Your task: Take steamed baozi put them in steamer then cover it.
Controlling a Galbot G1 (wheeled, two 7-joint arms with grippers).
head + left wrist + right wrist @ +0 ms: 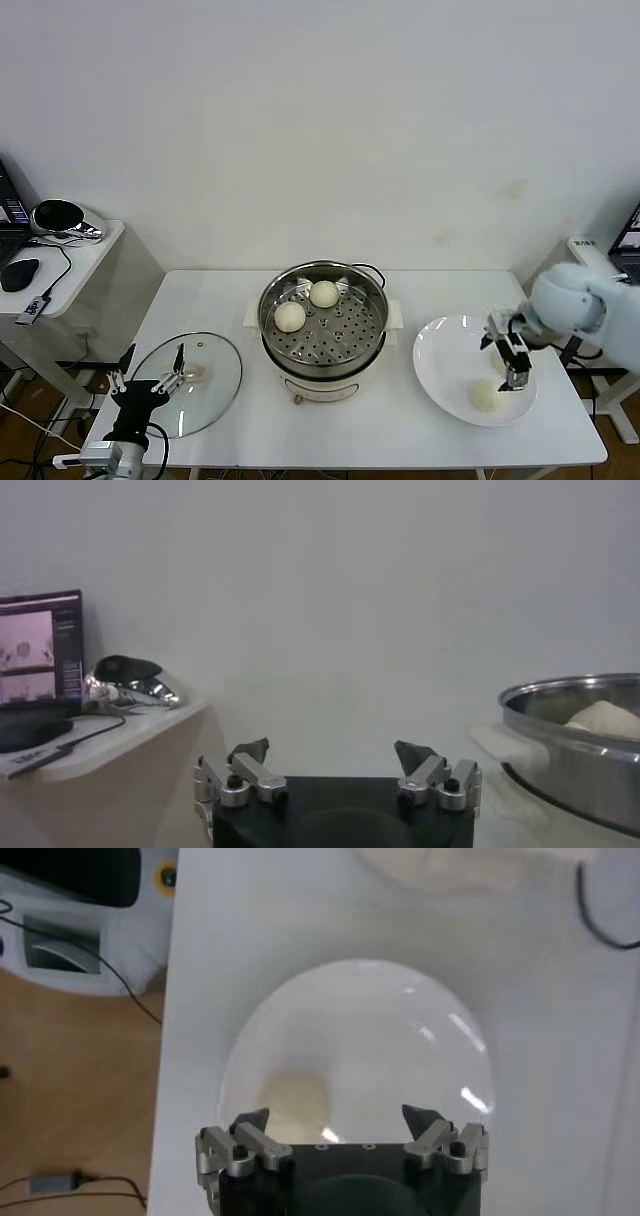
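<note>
Here, starting at my left, my left gripper (152,372) is held raised at the near left corner of the white table (400,440), its fingers spread wide and holding nothing. From the head view it sits at the near edge of the glass lid (190,383), which lies flat on the table left of the steamer; the fingertips are well above the glass. The lid's knob shows only as a faint blur through the glass.

In the middle stands the steamer (323,330), upright, its round mouth facing straight up, so it has no long axis to speak of. Two steamed baozi rest on its perforated tray toward the far left part: one (290,316) nearer me, one (324,293) farther back, close together but apart. Both sit dome up. My left wrist view catches only a slice of the steel rim (575,695), with part of a bun (605,718) peeking above it.

To the right is the white plate (445,350), with one more bun (486,395) on its near part. My right gripper (510,362) hovers over the plate just behind that bun, jaws wide and empty. In my right wrist view the bun (296,1106) is pale against the plate (400,1028) and its lower part is hidden by my own gripper (337,1118).
</note>
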